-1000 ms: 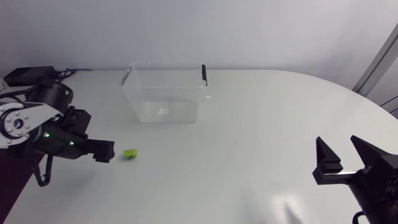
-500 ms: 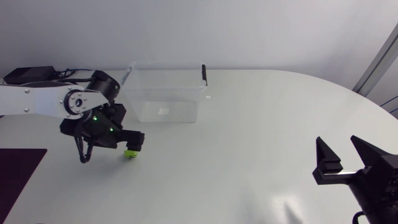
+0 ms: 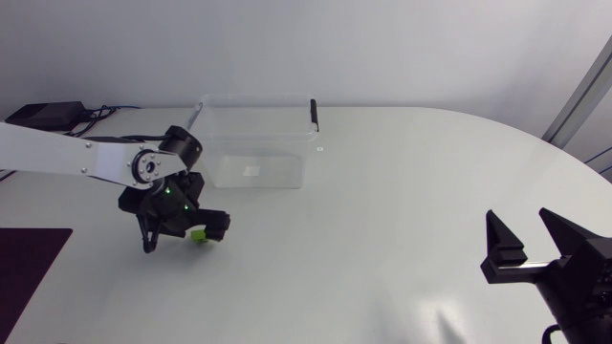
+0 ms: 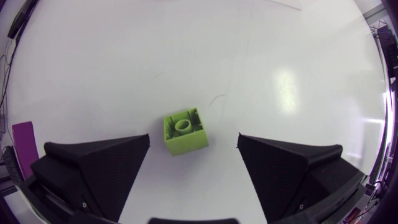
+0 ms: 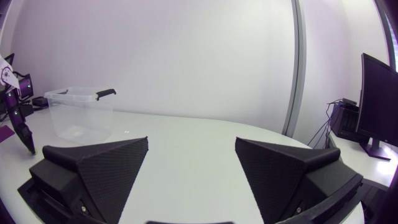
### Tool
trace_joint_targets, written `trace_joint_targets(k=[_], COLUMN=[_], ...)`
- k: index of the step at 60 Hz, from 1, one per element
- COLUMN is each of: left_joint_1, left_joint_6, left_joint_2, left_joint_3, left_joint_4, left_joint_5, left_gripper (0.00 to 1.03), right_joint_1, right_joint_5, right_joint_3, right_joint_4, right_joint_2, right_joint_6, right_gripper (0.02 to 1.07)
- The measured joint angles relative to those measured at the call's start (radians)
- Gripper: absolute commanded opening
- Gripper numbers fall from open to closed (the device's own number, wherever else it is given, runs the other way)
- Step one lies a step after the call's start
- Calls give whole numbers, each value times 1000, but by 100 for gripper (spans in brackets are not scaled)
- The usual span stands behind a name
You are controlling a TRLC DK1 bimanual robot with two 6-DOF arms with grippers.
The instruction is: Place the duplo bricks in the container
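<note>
While the left gripper (image 3: pixel 208 227) hangs over the green duplo brick (image 3: pixel 198 235), the container (image 3: pixel 251 164) stands near, beyond it, nothing between. Left wrist: fingers wide open, empty; brick between them, touching neither, slightly skewed, so I'd square up, descend, close evenly. Right wrist: right gripper (image 5: pixel 191 142) open, empty, well apart, no obstruction.
</note>
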Motion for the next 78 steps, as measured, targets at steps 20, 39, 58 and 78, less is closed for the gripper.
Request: trace_joint_targets(k=[20, 39, 58, 78], left_joint_1=[42, 43, 44, 44], left_joint_6=[-11, -11, -11, 13], left_joint_2=[25, 24, -57, -244], left_joint_3=[7, -34, -46, 164], left_joint_4=[63, 100, 115, 54], left_joint_5=[0, -7, -12, -16], left_gripper=[46, 37, 35, 34], right_joint_1=[0, 0, 0, 0], right_joint_5=[0, 0, 0, 0], right_joint_3=[0, 0, 0, 0], right_joint_4=[0, 0, 0, 0], right_joint_2=[0, 0, 0, 0], right_joint_6=[0, 0, 0, 0], right_gripper=[103, 103, 103, 103])
